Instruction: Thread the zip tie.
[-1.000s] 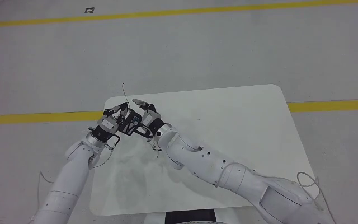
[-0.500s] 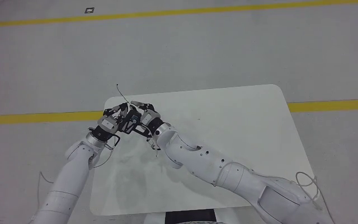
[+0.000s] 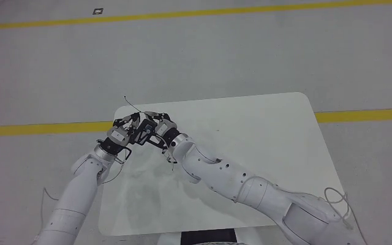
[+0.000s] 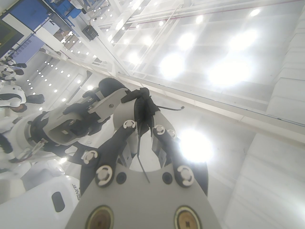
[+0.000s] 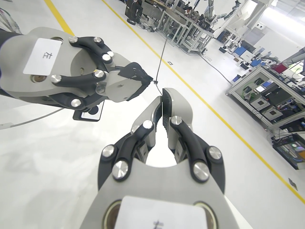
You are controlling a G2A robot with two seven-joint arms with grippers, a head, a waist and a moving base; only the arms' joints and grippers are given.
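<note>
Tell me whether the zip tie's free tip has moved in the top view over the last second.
Yes. The zip tie has swung its free tip left and slightly lower, nearer the far left corner of the table.

White arms [image 3: 214, 171], grey jaws w/ blk links [image 5: 188, 132], silver screws [image 5: 108, 152].

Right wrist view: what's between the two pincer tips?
A short stretch of the zip tie spans the gap from the left pincer to the right pincer; nothing else, per the right wrist view.
</note>
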